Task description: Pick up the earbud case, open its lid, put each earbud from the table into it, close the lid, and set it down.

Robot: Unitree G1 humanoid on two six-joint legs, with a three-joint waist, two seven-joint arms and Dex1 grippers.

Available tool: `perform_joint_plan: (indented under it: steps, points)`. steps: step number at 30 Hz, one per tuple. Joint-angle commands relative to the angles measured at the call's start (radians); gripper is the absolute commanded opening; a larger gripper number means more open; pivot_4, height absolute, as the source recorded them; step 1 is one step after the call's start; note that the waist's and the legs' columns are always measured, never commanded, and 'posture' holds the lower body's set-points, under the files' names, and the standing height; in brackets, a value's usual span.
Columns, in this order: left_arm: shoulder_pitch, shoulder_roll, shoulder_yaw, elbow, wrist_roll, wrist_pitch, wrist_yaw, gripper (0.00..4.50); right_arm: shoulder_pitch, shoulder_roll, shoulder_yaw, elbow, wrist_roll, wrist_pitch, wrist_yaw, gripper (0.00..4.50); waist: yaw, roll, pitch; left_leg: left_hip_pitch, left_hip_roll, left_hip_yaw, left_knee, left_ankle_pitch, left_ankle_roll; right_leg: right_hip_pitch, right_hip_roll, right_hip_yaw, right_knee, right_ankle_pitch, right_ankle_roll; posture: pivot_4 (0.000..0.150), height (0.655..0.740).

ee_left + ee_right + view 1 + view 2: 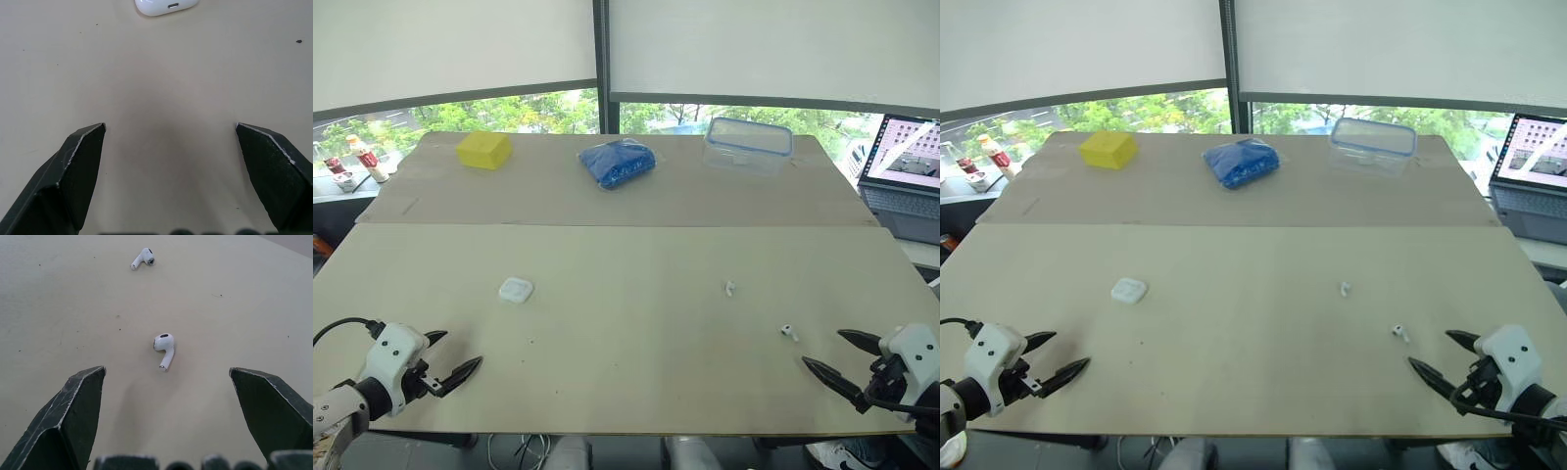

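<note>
Checking progress – anything done yet? (A)
Nothing, by the look: case (516,290) is seen shut, mid-left on table (626,392); earbuds (729,288) (789,333) are spread at right. Left gripper (462,349) & right gripper (822,348) are held wide, empty, at near edge. (B)
Case axis? (A)
Near–far, approx.: port end is turned near, lid end far. (B)

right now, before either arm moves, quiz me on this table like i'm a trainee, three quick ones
1. True or false: the left jaws hold the earbud case.
2. Multiple choice: the near earbud lies closest to: A the right jaws; B the earbud case; C the yellow block.
3. Fill in: both arms' jaws stand ____.

Key: 1 false, the case lies on the table ahead of them; 2 A; 3 open.
</note>
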State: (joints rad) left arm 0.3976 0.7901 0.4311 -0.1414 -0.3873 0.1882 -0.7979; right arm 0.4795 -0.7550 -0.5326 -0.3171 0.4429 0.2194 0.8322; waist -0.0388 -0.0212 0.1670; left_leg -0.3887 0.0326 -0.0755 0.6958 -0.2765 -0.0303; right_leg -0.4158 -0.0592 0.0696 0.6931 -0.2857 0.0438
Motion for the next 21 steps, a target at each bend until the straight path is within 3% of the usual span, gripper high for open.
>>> perform_joint_plan:
  steps: [1,8,14,21]
  points:
    - [-0.003,-0.023,0.039,-0.017,-0.004,-0.027,0.008,4.50,-0.016,-0.013,-0.027,0.000,-0.003,-0.001,0.008,4.47,0.000,0.000,0.000,0.000,0.000,0.000,0.000,0.000,0.000,0.000,0.000,0.000,0.000,0.000,0.000,0.150,0.6797]
    - [-0.033,-0.060,0.102,-0.013,-0.099,-0.044,-0.065,4.50,-0.027,0.000,-0.032,0.009,-0.021,-0.017,0.014,4.47,0.000,-0.001,0.000,0.000,0.000,0.000,0.000,0.000,0.000,0.000,0.000,0.000,0.000,0.000,0.000,0.150,0.6797]
    - [-0.035,-0.062,0.128,0.014,-0.090,-0.089,-0.091,4.50,-0.030,0.015,-0.051,0.021,-0.018,-0.019,0.007,4.47,0.000,-0.001,0.000,0.000,0.000,0.000,0.000,0.000,0.000,0.000,0.000,0.000,0.000,0.000,0.000,0.150,0.6797]
    - [-0.044,-0.112,0.085,-0.036,-0.094,0.005,-0.023,4.50,-0.024,-0.004,-0.041,0.004,-0.020,-0.015,0.053,4.47,0.000,-0.001,0.000,0.000,0.000,0.000,0.000,0.000,0.000,0.000,0.000,0.000,0.000,0.000,0.000,0.150,0.6797]
